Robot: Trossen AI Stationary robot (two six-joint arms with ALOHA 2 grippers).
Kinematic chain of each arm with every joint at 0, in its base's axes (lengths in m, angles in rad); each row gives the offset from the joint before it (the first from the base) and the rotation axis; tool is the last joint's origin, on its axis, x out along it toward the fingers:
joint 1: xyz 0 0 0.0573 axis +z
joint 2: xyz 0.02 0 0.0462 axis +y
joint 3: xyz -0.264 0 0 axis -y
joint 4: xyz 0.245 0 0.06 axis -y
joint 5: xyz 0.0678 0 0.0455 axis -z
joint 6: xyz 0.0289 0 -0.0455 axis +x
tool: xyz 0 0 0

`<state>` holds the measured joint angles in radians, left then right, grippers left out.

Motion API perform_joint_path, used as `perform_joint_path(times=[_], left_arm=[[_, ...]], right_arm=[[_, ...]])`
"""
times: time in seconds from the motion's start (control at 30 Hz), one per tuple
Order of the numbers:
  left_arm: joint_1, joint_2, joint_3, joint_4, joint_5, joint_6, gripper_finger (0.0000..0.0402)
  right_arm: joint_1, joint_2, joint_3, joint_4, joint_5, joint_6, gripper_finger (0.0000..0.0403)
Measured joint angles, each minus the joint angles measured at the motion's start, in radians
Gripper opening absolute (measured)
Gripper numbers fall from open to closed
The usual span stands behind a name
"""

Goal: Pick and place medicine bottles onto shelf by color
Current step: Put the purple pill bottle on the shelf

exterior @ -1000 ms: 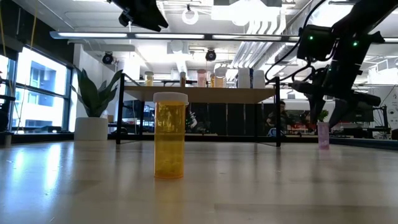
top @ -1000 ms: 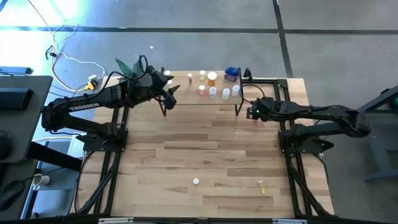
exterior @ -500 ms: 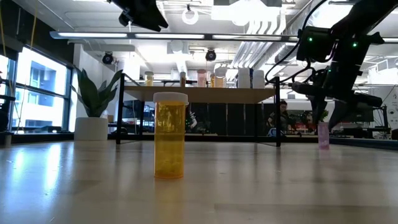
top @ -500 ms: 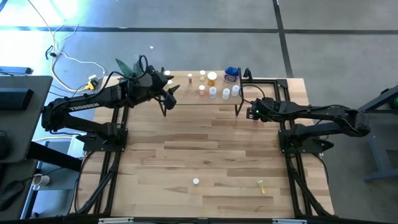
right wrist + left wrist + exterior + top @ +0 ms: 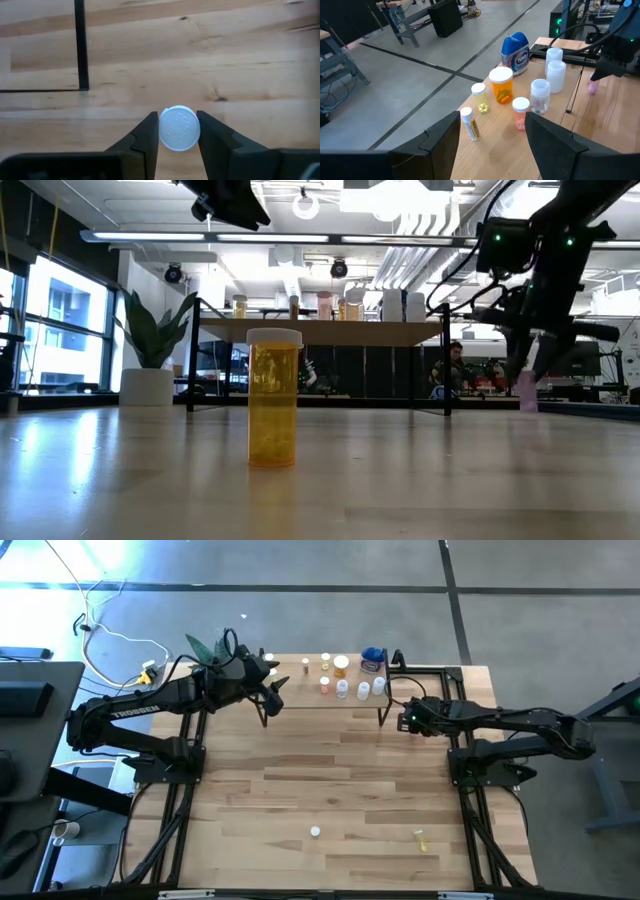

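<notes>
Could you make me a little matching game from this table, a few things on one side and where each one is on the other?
Things:
1. blue bottle
2. pink bottle
3. yellow bottle
4. potted plant

Places:
A. alone on the tabletop, near the low camera
B. on the shelf
C. between the fingers of the right gripper
D. on the tabletop beside the shelf

Pairs: 1-B, 2-C, 3-A, 4-D

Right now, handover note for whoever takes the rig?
Right gripper: fingers shut on the pink bottle on the table just right of the shelf.
Left gripper: open, empty, hovering above the shelf's left end.
Done: several bottles stand on the shelf.
Left: shelve the pink bottle, then the yellow bottle and white-capped bottle near the table's front.
</notes>
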<state>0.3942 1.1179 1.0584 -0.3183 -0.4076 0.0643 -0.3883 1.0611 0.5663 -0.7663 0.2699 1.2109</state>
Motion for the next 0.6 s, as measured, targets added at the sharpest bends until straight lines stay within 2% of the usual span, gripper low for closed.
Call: perform_joint_path(times=[0.3,0.43,0.6], left_arm=[[0.0,0.0,0.0,0.0,0.0,0.0,0.0211],[0.0,0.0,0.0,0.0,0.0,0.0,0.0211],[0.0,0.0,0.0,0.0,0.004,0.0,0.0211]], right_arm=[[0.093,0.0,0.186,-0.224,0.015,0.049,0.01],[0.12,0.0,0.286,-0.341,0.082,0.093,0.0099],[0.123,0.0,0.412,-0.425,0.129,0.074,0.0099]])
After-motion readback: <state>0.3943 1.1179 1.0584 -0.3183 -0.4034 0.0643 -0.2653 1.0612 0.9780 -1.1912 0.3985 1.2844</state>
